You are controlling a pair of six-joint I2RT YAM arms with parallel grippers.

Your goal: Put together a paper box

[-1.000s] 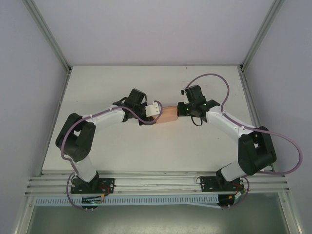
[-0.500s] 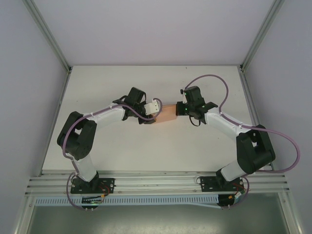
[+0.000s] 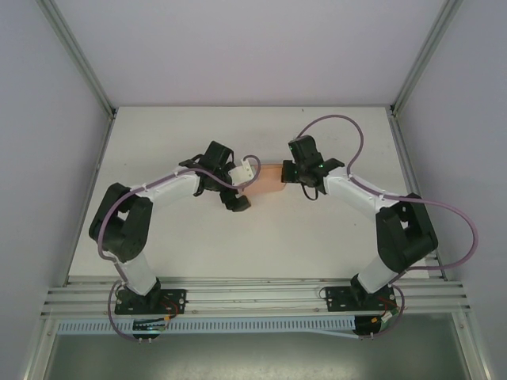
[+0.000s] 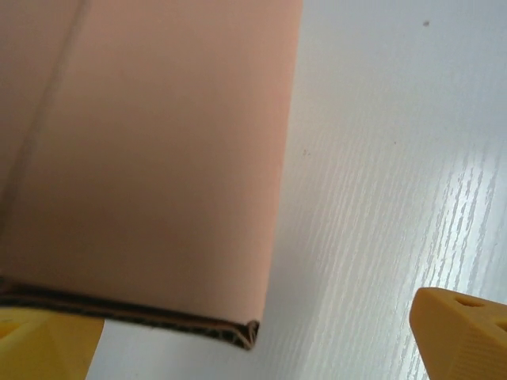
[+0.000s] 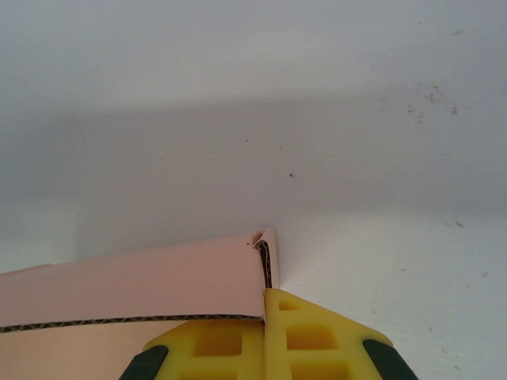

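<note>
The paper box [image 3: 269,179] is a small flat salmon-pink card box at mid-table, between the two grippers. In the left wrist view the paper box [image 4: 158,158] lies close in front of my left gripper [image 4: 253,348], whose yellow fingertips [image 4: 463,332] stand wide apart, one at each bottom corner, with nothing gripped. From above, the left gripper [image 3: 250,168] sits at the box's left end. My right gripper [image 3: 288,174] is at the box's right end. In the right wrist view the right gripper [image 5: 265,317] is shut, pinching the corner edge of the paper box [image 5: 135,281].
The white table [image 3: 317,237] has metal frame posts [image 3: 79,55] at its far corners and pale walls on the sides. A rail [image 3: 253,297] runs along the near edge by the arm bases. Purple cables [image 3: 348,131] loop off both arms.
The left gripper has opened and let go of the box. The right gripper has moved left and slightly away from the bases, carrying the box with it.
</note>
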